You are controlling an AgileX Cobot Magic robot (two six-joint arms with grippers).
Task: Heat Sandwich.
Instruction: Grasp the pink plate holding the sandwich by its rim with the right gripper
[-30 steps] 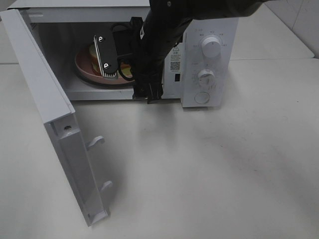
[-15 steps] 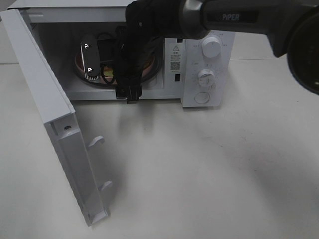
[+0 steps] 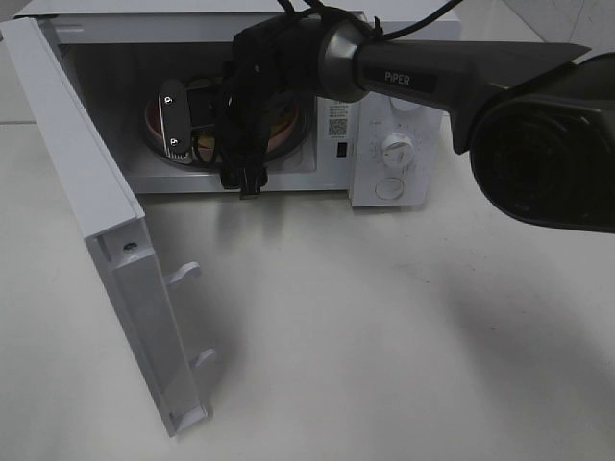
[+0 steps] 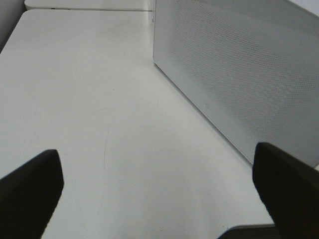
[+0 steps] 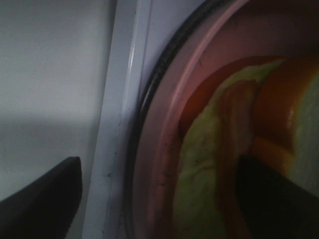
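The sandwich (image 5: 209, 164), showing a pale yellowish-green layer, lies on the round pink plate (image 5: 164, 124) inside the open microwave (image 3: 394, 106). From the high camera the sandwich is almost wholly hidden behind my right arm, and only the plate's rim (image 3: 152, 120) shows. My right gripper (image 3: 207, 158) reaches into the oven cavity. In the right wrist view this gripper (image 5: 159, 174) has its jaws wide apart, one finger outside the plate rim and one over the sandwich. My left gripper (image 4: 157, 159) hangs open and empty above the table, out of the high view.
The microwave door (image 3: 96, 211) is swung fully open toward the front left. A white dotted panel (image 4: 239, 74) of the microwave stands beside the left gripper. Two dials (image 3: 396, 149) sit on the control panel at the right. The white table (image 3: 384, 336) stretches in front.
My right arm has swung leftward and deeper into the microwave cavity, carrying the gripper across the plate. The left gripper has not visibly changed.
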